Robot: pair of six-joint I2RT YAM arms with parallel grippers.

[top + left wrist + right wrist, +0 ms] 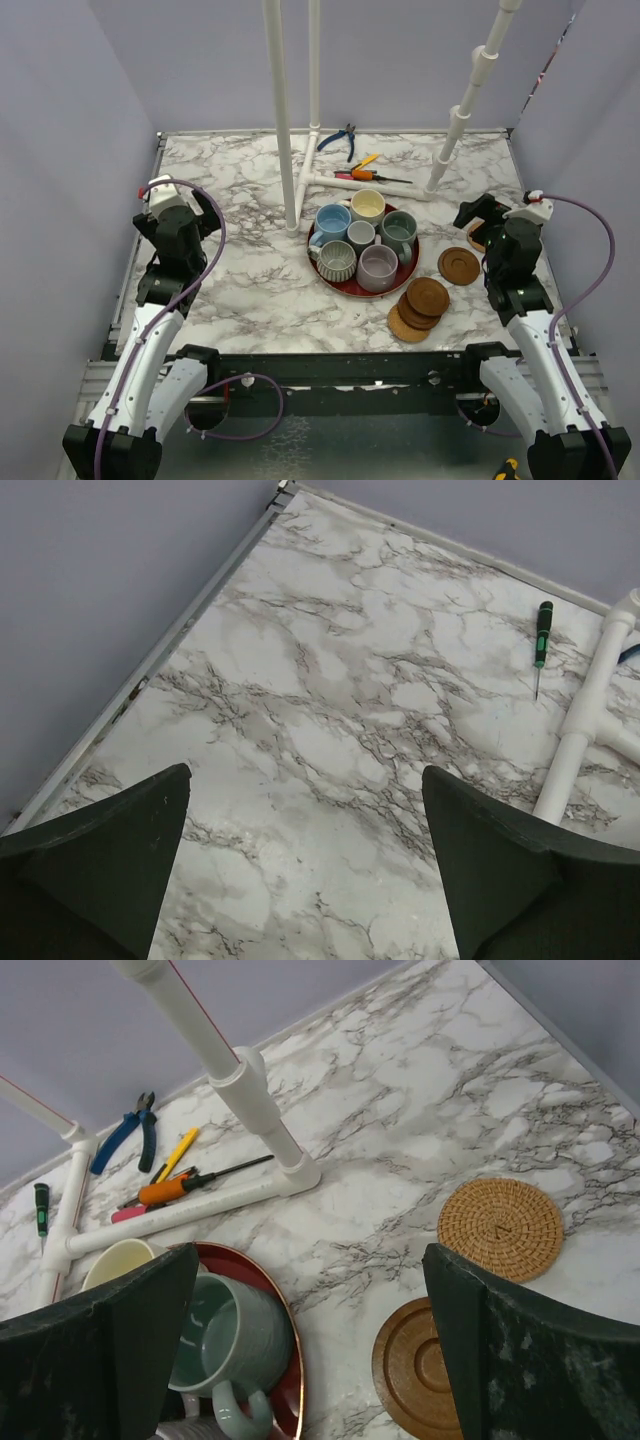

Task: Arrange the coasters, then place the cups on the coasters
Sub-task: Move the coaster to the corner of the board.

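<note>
Several cups stand packed on a red round tray (352, 291): light blue (332, 220), cream-yellow (367, 205), grey-green (399, 228), small pale grey (361, 235), ribbed dark (337, 260) and lavender (378, 267). To the tray's right, brown coasters lie overlapped in a pile (428, 296), with two apart (459, 265). The right wrist view shows a woven coaster (500, 1228) and a grooved wooden coaster (420, 1370). My right gripper (311, 1250) hangs open above the right side of the table, holding nothing. Far left, my left gripper (305, 772) is open over bare marble.
A white pipe frame (283, 120) rises behind the tray, and its base tubes (590, 720) lie on the marble table. Blue pliers (345, 138), an orange screwdriver (165, 1190) and a green screwdriver (543, 630) lie at the back. Walls close in both sides.
</note>
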